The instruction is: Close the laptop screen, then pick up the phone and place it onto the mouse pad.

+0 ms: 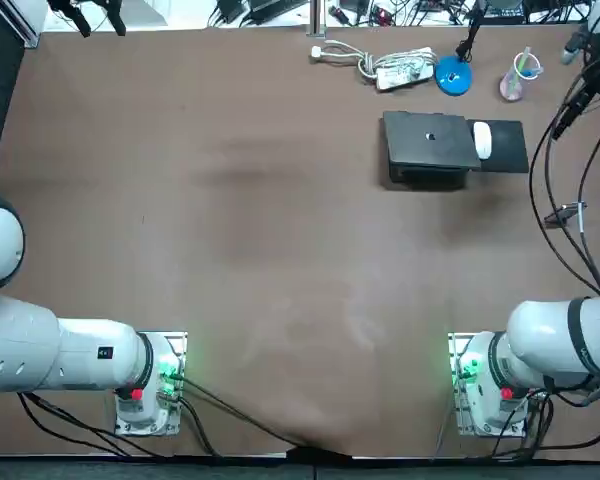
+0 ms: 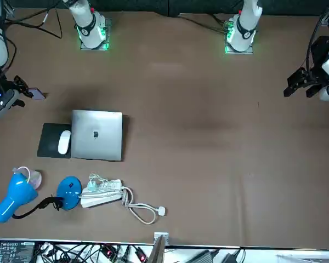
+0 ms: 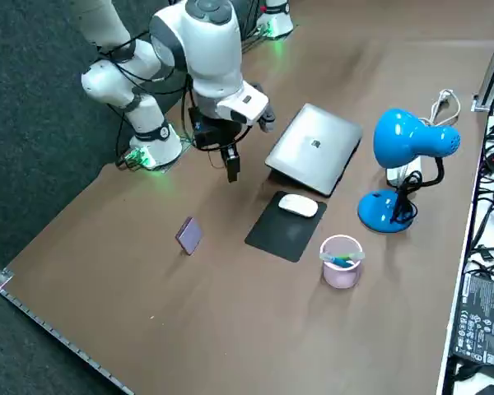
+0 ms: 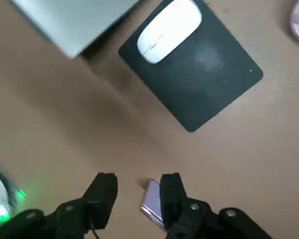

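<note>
Your right gripper (image 3: 230,171) hangs over bare table, its fingers parted to a middling gap with nothing between them. The laptop (image 3: 313,148) already lies shut, so I judge that the phone is your job now.

In the right side view the phone (image 3: 188,234), a small lilac slab, lies on the table at about 9 o'clock from the mouse pad (image 3: 280,234) and clear of it. The gripper is at about 1 o'clock from the phone. In the wrist view one finger partly hides the phone.

What could go wrong:
- The phone is thin and looks to lie flat. Come down too low and the fingertips jam on the table; stay too high and they slide off its edges.
- If the gap is narrower than the side you choose, you push the phone away instead of straddling it.
- The white mouse (image 3: 297,206) takes the laptop end of the pad. Aim for the free end, or the phone lands on the mouse.
- A pink cup (image 3: 341,262) stands just beside the pad at about 4 o'clock, and a blue desk lamp (image 3: 407,144) at about 2 o'clock. A wide swing could tip either.

The table is covered in plain brown. Dark carpet lies beyond it, and cables and a power strip (image 1: 405,70) sit along the far edge.
</note>
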Motion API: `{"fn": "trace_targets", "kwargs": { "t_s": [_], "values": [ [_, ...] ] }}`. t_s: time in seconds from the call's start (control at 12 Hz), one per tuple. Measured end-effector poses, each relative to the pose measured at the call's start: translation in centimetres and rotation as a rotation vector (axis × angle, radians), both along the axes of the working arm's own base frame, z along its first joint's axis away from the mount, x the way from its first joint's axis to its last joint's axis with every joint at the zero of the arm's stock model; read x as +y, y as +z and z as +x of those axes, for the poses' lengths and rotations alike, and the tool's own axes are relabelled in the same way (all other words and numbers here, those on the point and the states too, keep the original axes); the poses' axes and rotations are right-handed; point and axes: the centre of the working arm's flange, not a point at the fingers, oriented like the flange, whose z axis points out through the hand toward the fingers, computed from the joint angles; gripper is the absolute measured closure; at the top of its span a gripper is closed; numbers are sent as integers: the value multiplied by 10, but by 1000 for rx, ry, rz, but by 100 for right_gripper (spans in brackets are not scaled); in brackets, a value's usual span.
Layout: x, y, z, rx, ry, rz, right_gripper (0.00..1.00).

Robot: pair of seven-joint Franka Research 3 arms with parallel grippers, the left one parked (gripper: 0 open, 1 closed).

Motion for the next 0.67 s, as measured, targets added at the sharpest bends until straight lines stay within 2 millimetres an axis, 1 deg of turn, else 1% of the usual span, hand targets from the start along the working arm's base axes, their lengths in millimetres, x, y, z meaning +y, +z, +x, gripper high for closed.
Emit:
{"fn": "trace_targets", "kwargs": {
  "t_s": [0.08, 0.17, 0.25, 0.33, 0.42, 0.5, 0.58, 0.67],
  "values": [
    [-7, -3, -4, 3, 72, 6, 44],
    [-13, -7, -8, 6, 147, 19, 41],
    [-20, -12, -13, 7, 212, 33, 41],
    [-27, -18, -18, 2, 275, 47, 39],
    [-33, -26, -24, -5, 340, 61, 39],
    [-39, -33, -32, -15, 400, 71, 35],
    [-43, -41, -40, -26, 449, 78, 35],
    [-47, -47, -48, -38, 496, 81, 30]
  ]
}}
